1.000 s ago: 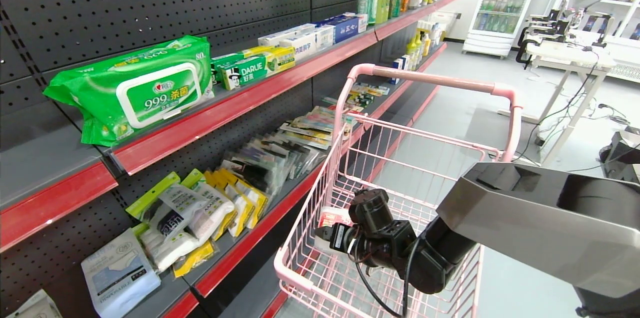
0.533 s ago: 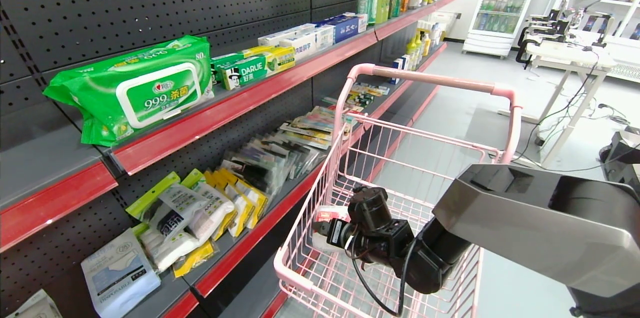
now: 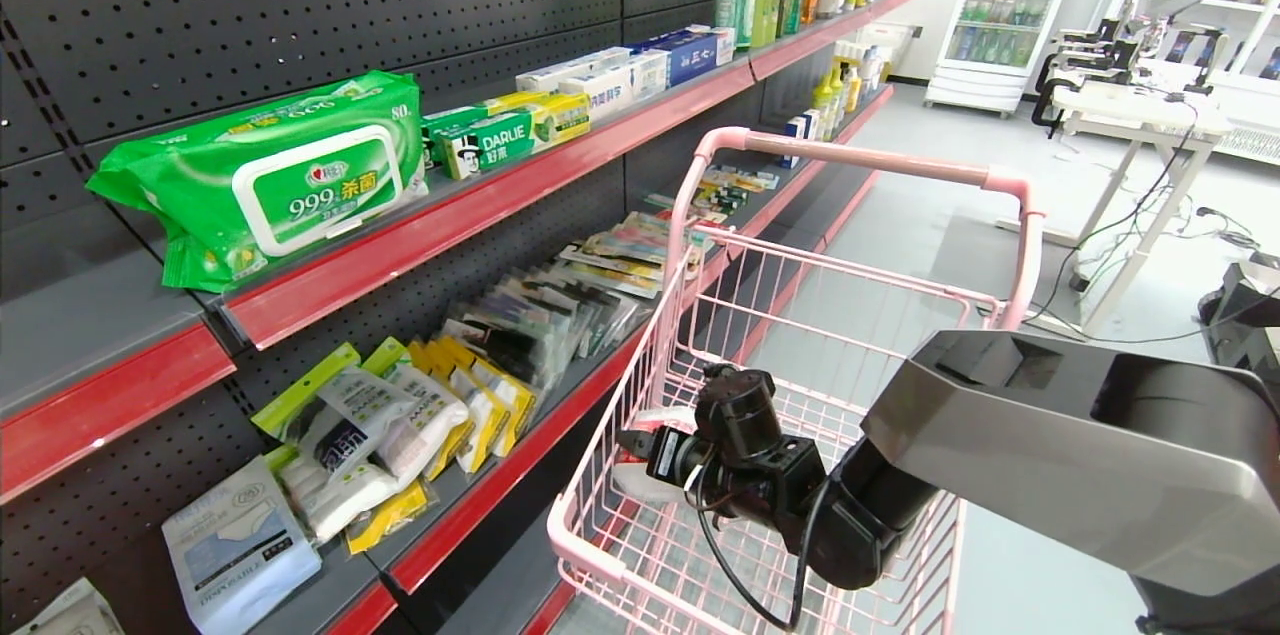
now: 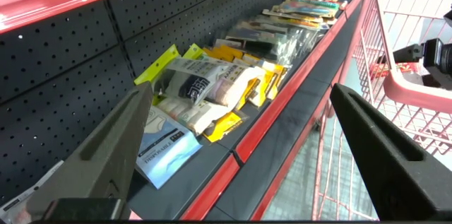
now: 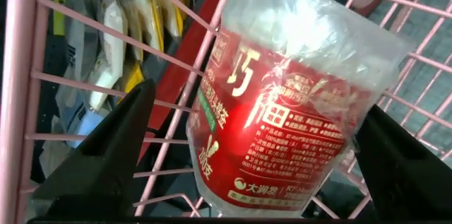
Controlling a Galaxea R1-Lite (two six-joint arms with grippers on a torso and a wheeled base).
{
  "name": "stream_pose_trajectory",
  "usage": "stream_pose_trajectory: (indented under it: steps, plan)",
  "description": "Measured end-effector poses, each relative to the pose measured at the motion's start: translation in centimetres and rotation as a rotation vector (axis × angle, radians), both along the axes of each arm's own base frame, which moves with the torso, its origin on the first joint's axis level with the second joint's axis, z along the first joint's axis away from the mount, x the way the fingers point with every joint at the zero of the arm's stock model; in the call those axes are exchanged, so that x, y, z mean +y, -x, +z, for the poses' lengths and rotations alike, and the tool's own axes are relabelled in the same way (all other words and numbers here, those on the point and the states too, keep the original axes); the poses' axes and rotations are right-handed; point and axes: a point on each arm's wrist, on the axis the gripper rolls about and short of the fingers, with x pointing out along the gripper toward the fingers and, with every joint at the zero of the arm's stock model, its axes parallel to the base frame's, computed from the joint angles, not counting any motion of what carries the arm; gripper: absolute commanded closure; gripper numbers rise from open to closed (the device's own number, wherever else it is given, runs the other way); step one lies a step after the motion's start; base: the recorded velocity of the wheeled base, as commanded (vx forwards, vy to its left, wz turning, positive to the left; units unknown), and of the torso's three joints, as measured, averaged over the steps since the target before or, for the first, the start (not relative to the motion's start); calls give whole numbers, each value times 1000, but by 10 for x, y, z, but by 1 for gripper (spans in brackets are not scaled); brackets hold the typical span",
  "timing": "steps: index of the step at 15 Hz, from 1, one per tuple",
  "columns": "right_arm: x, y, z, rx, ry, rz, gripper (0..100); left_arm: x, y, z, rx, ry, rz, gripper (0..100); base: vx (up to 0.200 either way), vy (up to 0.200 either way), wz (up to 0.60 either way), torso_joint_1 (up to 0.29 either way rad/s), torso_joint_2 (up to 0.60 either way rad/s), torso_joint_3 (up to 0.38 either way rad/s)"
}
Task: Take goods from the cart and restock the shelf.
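- One red tub [image 5: 296,111], plastic-wrapped, in the cart [image 3: 590,547], against its wire side nearest the shelf [image 3: 480,207]
- Right gripper [image 5: 258,114]: fingers apart, either side of the red tub
- Left gripper [image 4: 240,97]: fingers wide apart, by the shelf's lower edge

A round red tub [image 5: 282,118], sealed in crinkled clear plastic with white and gold print on its side, rests inside the pink wire cart [image 3: 858,161]. It is against the basket's side wall that faces the shelf, toward the end away from the handle. The shelf [image 3: 480,207] runs just beside the cart, with dark pegboard backs, red front edges and partly stocked tiers.
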Motion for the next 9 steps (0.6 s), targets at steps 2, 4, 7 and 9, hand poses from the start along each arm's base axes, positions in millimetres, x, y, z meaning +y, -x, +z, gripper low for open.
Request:
stream_pose_trajectory:
  steps: [2,4,7,9]
  plan:
    - [0,1,-2,6,4,1,0,0,0,0,0,0,0,0,0,0,0,0,0,0]
    - [-1,-1,-4,5,2,-2,0,0,0,0,0,0,0,0,0,0,0,0,0,0]
    - [-8,-9,-6,1,-5,-26,0,0,0,0,0,0,0,0,0,0,0,0,0,0]
    - [-14,-13,-7,5,-8,-41,0,0,0,0,0,0,0,0,0,0,0,0,0,0]
